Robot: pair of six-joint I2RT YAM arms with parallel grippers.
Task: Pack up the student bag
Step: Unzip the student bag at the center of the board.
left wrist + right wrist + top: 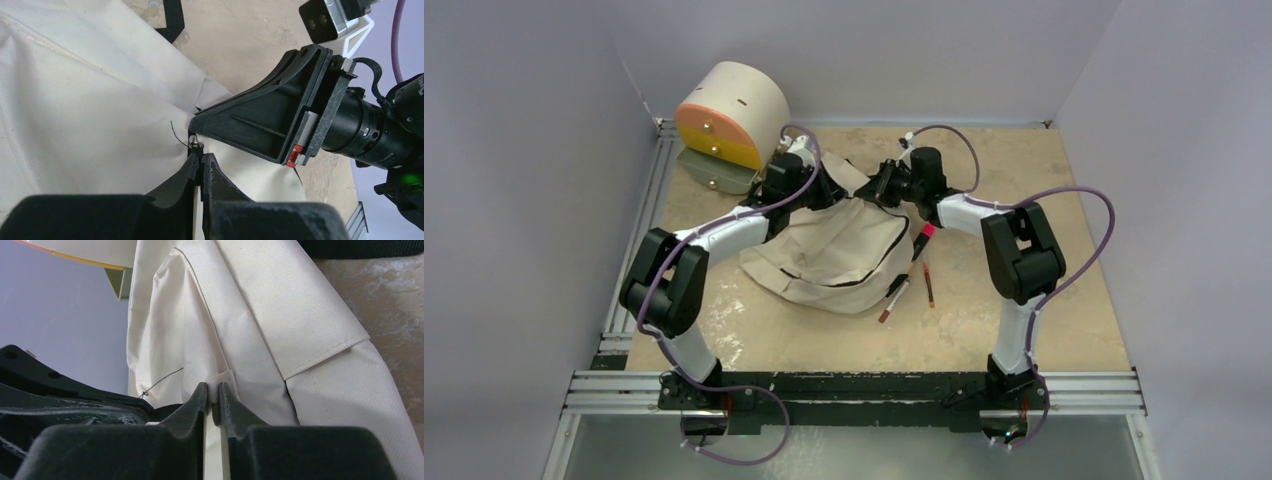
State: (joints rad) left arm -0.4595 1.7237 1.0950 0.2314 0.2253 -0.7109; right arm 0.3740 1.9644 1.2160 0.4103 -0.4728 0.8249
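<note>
**A:** Nothing's packed yet, I'd say. The pens [894, 298] lie loose on the tabletop [1044, 330], just beside the bag's right edge.

**B:** And the bag [834, 255] sits slumped mid-tabletop. I can't tell whether any of the zip is undone.

**A:** Both arms reach over to its far edge. The left claw [200, 161] is pinched shut on the seam, right at a little metal piece. A zip pull, I'd guess. The right claw [213, 390] is nipped onto a small cream tab of cloth, barely a slit between its fingers.

**B:** Those are thin holds. The metal sits at the very tips of the left claw, so one tug could let it pop free. The tab could slide out of the right claw just as easily if the two pull apart.

**A:** They're also nearly nose to nose. A small misjudged move and one knocks the other.

**B:** And the bag's soft. A pull might drag the whole thing instead of opening it, and then it could sweep the pens along or roll them away.

**A:** Further back, the drawer unit [729, 120] stands close to the left arm. A wide swing that way might clip it.
</note>
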